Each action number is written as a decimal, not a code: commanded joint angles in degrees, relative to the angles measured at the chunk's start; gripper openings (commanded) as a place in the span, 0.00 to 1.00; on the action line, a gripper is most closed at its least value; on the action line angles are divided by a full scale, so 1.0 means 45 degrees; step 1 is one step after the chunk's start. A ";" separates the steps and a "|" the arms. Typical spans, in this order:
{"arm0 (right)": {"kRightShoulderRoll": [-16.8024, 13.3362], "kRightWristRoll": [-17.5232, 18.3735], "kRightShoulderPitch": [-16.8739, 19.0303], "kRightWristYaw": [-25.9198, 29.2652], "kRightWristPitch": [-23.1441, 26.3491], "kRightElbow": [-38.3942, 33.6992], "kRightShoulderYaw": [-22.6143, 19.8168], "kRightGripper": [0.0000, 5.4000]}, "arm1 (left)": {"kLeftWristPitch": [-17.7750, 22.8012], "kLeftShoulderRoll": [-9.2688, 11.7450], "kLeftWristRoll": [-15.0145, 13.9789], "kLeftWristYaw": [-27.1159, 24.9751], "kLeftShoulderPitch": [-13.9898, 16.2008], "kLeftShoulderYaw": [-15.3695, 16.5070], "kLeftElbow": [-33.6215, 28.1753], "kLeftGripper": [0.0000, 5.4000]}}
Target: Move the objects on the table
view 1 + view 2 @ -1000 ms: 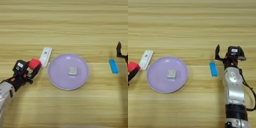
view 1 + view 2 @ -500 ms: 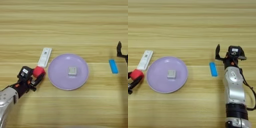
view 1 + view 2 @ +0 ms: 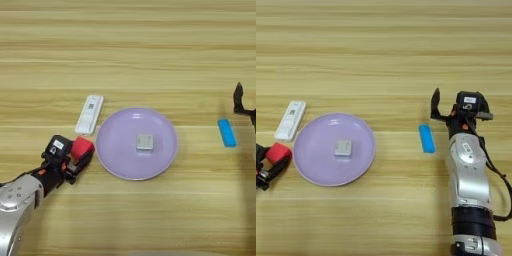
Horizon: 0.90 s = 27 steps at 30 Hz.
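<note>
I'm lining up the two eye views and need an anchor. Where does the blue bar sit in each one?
Left eye view: the blue bar lies near the right edge, at mid-height, just below the right gripper.
Right eye view: the blue bar lies right of centre, at mid-height, left of the right arm.
Shared landmark: the lilac plate with the grey block on it, left of the bar in both.

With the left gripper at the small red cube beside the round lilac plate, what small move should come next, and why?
Probably opening the jaws further to release the cube on the table, just outside the rim of the round lilac plate, then lifting away. The left gripper is opening its jaws around the small red cube just outside that rim, and the small pale-grey square block already lies on the plate, leaving bare room near the cube.
</note>
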 commanded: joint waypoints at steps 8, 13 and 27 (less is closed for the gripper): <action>-0.0088 0.0017 -0.0213 0.0054 0.0068 0.0069 0.0110 1.00 | -0.1028 -0.0650 -0.0807 0.0447 -0.0511 0.1224 -0.0368 0.74; -0.0090 0.0004 -0.0229 0.0080 0.0055 0.0114 0.0137 1.00 | -0.1659 -0.1038 -0.1487 0.0209 -0.0788 0.1450 -0.0396 0.83; -0.0102 -0.0065 -0.0221 0.0252 0.0003 0.0167 0.0319 1.00 | -0.3616 -0.1855 -0.1414 0.1150 -0.2474 0.2108 0.1408 0.99</action>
